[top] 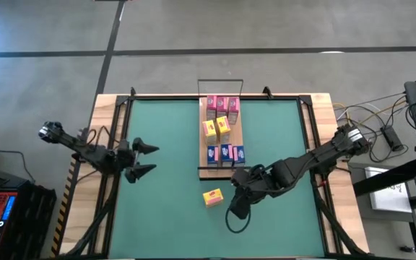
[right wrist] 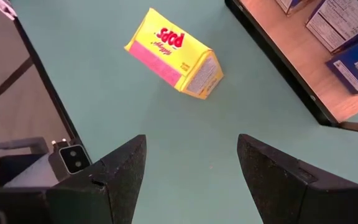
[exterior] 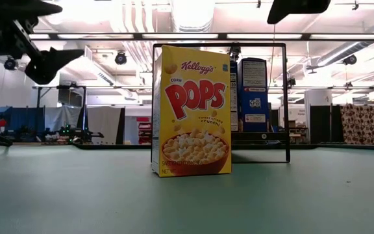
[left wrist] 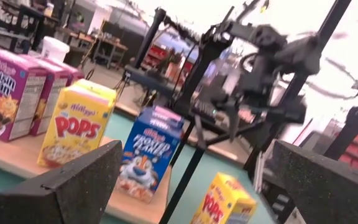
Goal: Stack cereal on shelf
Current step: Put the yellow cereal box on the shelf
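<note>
A small yellow cardboard cereal box [top: 213, 197] stands alone on the green bench [top: 165, 159], near the long light-wood shelf [top: 235, 137]. The right claw [top: 238, 204] hovers beside it, partly open and empty. The left claw [top: 150, 159] waits wide open, empty, well apart.

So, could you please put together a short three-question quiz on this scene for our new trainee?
1. True or false: every cereal box is on the shelf.
2. What colour is the box standing alone on the green table?
3. Which gripper hangs nearest that box: A left, B right?

Key: 1 false, one box stands off the shelf. 2 yellow. 3 B; its fingers are open and empty.
</note>
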You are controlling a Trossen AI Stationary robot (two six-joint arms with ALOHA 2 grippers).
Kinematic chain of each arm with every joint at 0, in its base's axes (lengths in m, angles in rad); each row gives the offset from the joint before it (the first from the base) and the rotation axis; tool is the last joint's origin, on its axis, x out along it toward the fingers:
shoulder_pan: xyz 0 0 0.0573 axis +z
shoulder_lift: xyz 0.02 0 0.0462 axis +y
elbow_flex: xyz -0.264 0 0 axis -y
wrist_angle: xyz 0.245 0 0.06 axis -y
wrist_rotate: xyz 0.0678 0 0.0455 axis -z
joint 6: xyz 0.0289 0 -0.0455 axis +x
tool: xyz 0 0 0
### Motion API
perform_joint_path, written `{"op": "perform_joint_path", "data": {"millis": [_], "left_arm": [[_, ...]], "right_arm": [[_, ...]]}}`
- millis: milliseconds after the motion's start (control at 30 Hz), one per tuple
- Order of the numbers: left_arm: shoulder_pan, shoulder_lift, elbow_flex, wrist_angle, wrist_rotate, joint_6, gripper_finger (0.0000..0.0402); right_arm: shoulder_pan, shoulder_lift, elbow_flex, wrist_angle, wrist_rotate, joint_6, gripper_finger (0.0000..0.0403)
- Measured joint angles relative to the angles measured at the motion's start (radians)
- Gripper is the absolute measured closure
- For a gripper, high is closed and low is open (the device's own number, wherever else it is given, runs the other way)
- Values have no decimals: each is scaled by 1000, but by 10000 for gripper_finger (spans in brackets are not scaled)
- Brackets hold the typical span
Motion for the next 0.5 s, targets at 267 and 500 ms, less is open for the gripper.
{"op": "perform_joint_path", "data": {"millis": [267, 500], "left_arm": [[0, -91, 0, 1, 0, 0, 3], [0, -153, 1, 3, 0, 0, 3]], "right_arm": [[0, 3, 0, 33, 1, -43, 163], [0, 3, 0, 50, 1, -57, 163]]}}
